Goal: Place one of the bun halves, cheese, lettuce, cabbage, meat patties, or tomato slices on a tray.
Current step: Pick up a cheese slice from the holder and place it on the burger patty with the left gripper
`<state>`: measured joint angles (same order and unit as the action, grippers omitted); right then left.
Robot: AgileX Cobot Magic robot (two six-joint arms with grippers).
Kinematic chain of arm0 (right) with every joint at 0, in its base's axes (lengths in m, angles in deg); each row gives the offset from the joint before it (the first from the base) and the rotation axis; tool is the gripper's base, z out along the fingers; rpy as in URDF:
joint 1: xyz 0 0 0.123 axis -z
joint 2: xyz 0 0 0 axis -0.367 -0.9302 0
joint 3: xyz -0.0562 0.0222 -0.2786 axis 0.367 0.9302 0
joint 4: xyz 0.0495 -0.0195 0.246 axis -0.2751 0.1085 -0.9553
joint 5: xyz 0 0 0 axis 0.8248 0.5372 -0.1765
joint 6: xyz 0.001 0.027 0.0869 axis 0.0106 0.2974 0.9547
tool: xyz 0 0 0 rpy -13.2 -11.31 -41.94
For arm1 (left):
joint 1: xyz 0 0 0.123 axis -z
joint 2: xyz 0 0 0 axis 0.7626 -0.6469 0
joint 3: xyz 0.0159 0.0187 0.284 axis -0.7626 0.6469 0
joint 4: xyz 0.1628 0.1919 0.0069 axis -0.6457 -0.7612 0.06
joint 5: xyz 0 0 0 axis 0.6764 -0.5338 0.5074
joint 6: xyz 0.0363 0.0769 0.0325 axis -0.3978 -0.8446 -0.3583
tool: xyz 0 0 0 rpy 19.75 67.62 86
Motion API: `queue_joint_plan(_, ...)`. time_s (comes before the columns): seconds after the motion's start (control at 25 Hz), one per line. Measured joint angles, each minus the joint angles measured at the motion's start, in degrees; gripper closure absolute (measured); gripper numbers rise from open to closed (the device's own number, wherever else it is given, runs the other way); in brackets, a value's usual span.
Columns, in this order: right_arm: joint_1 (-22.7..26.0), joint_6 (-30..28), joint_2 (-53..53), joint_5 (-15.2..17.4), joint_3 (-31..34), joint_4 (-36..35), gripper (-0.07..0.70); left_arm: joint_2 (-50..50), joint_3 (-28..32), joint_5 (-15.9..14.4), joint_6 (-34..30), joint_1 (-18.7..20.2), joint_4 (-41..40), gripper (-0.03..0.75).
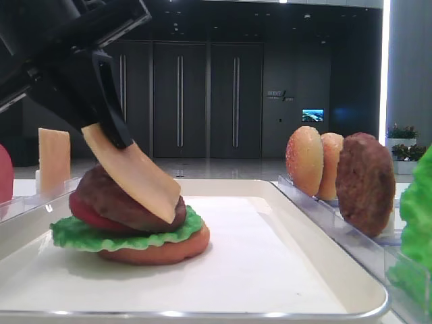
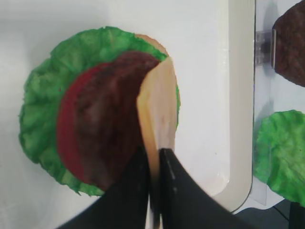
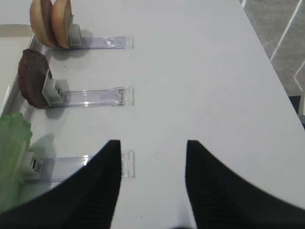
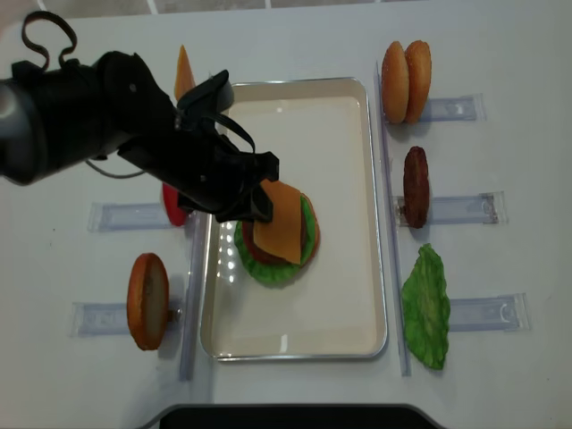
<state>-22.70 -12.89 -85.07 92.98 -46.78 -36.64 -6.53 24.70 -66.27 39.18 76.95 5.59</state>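
Pale-yellow cheese [image 1: 138,177] tilted on patty [image 1: 121,202] | left pincer [image 2: 153,164] clamps cheese | right pincer [image 3: 152,157] wide

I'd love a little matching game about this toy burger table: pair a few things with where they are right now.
Things:
1. thin pale yellow square cheese slice
2. ruffled bright green toy lettuce leaf
3. round brown rough meat patty
4. right end effector

Places or states:
A. upright in a clear rack right of the cream-white rectangular tray
B. open, holding nothing
C. pinched by the left end effector, leaning on the burger stack
D. at the near right rack, beside the tray

Pairs: 1-C, 2-D, 3-A, 4-B
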Motion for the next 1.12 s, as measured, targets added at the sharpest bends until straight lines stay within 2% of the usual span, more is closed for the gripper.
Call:
queue_joint_plan(0.44,0.0,0.0,0.0,0.0,0.0,0.0,0.325,-0.2,0.0,-1.2,0.0,-0.1,0.0,0.468)
queue_joint_plan(0.64,0.0,0.0,0.0,0.0,0.0,0.0,0.325,-0.2,0.0,-2.8,0.3,-1.3,-0.7,0.350)
queue_joint_plan(0.88,0.0,0.0,0.0,0.0,0.0,0.0,0.325,2.8,0.0,-5.5,2.7,-3.7,-5.3,0.193)
queue_joint_plan(1.12,0.0,0.0,0.0,0.0,0.0,0.0,0.325,8.7,0.0,-7.3,5.9,-5.7,-9.1,0.156)
